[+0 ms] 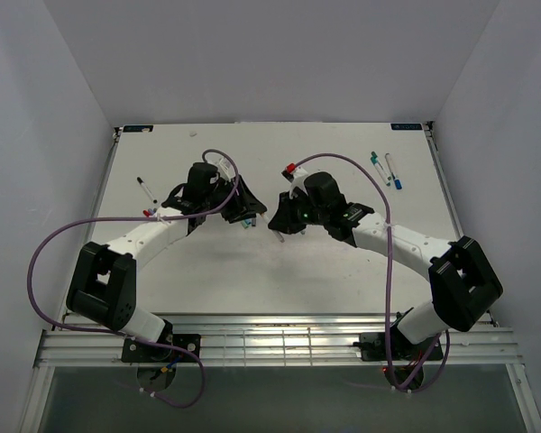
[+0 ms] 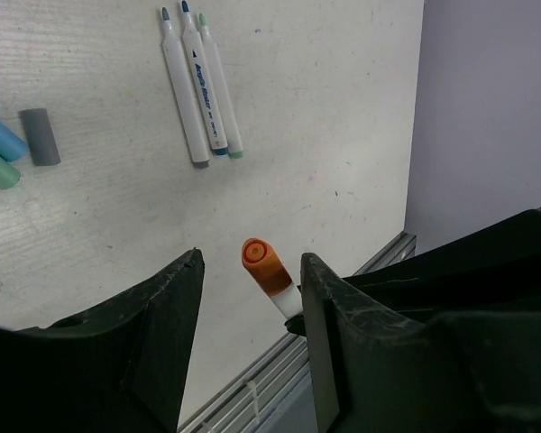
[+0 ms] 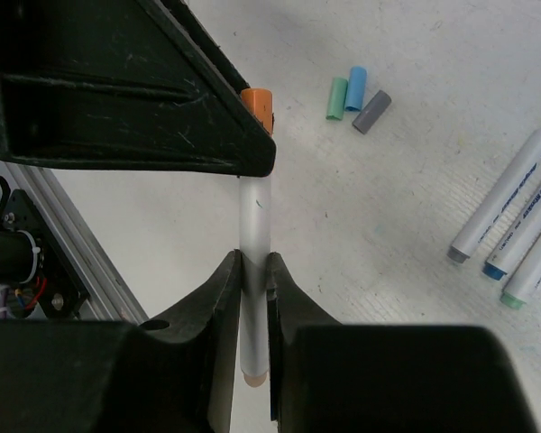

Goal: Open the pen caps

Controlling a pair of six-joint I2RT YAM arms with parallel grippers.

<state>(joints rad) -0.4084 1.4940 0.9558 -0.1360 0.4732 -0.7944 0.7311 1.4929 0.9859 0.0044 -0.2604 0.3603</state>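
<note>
My right gripper [image 3: 254,257] is shut on the white barrel of a pen [image 3: 255,216] and holds it above the table. The pen's orange cap [image 2: 260,262] points into my left gripper [image 2: 252,255]. The left jaws stand open on either side of that cap, with a gap still showing on one side. In the right wrist view the orange cap [image 3: 257,101] is half hidden behind a left finger [image 3: 162,99]. Both grippers meet at mid-table, left [image 1: 250,215] and right [image 1: 279,230]. Loose green [image 3: 336,97], blue [image 3: 355,87] and grey [image 3: 371,111] caps lie on the table.
Three uncapped white pens [image 2: 198,90] lie side by side near the loose caps. Two more pens [image 1: 385,169] rest at the back right and one [image 1: 144,189] at the left. A red cable fitting sits on the right gripper. The metal rail [image 1: 270,341] borders the near edge.
</note>
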